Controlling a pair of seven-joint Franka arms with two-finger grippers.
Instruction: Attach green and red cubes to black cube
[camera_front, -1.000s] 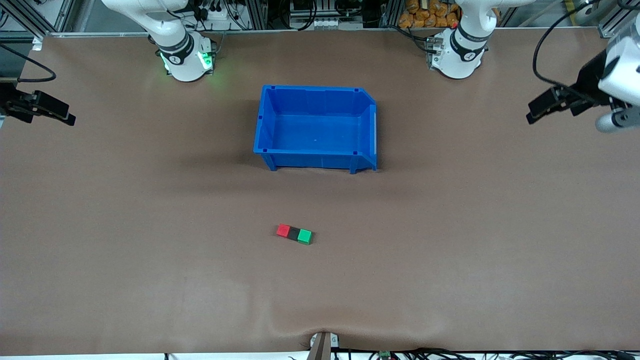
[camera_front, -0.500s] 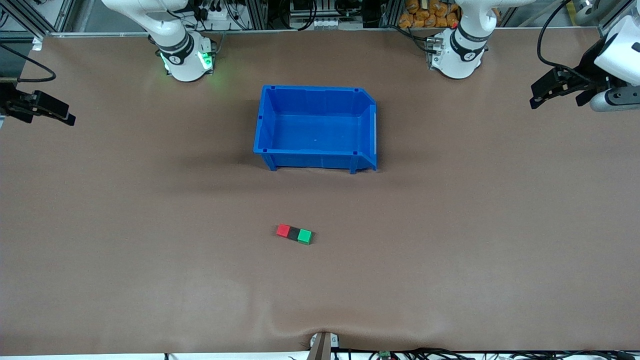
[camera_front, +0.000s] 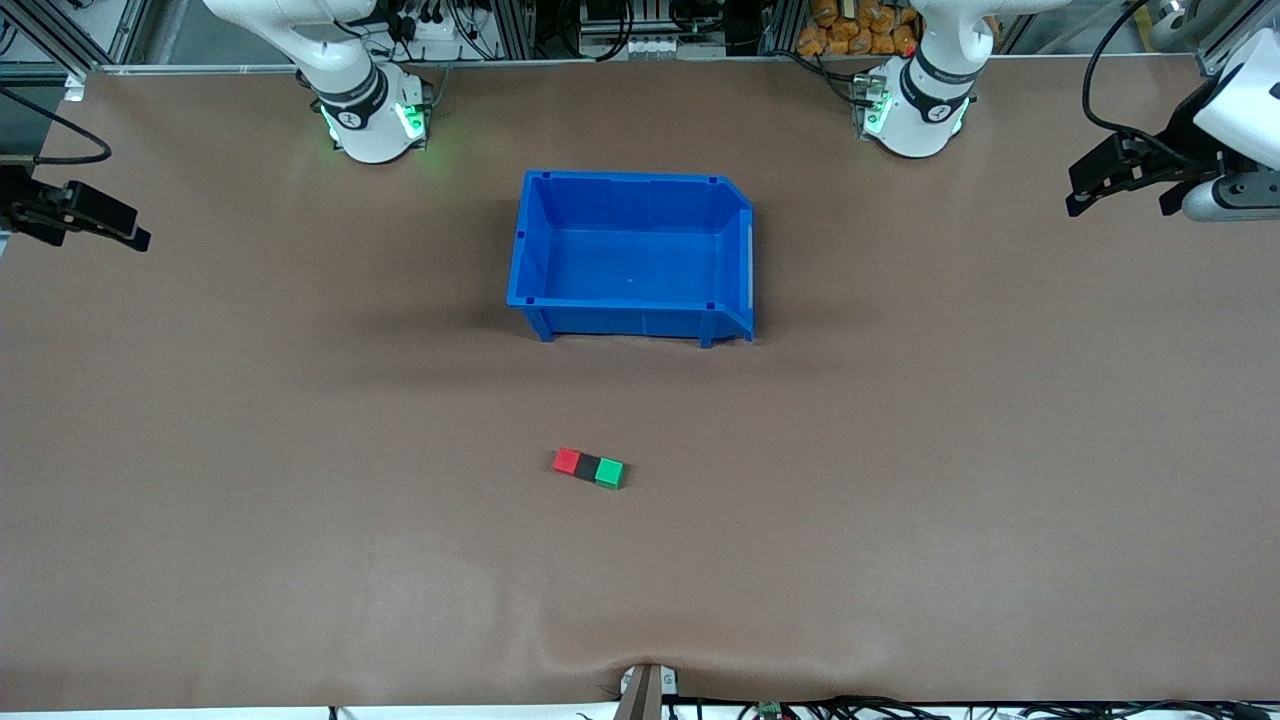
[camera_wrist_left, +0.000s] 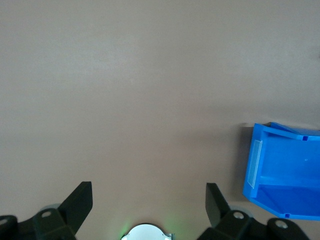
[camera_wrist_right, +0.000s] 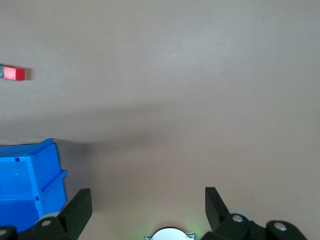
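The red cube (camera_front: 566, 460), black cube (camera_front: 587, 466) and green cube (camera_front: 609, 472) lie in one touching row on the brown table, nearer to the front camera than the blue bin (camera_front: 735, 205). The black cube is in the middle. My left gripper (camera_front: 1078, 192) is open and empty, up over the left arm's end of the table. My right gripper (camera_front: 135, 233) is open and empty over the right arm's end. The right wrist view shows the red cube (camera_wrist_right: 18, 74) at its edge; both wrist views show open jaws (camera_wrist_left: 149, 200) (camera_wrist_right: 148, 200) over bare table.
The blue bin stands empty in the middle of the table, between the arm bases, and shows in the left wrist view (camera_wrist_left: 257, 165) and the right wrist view (camera_wrist_right: 47, 165). A small bracket (camera_front: 645, 690) sits at the table's front edge.
My left gripper has drawn back toward the left arm's end of the table. The right arm and the row of cubes have not moved.
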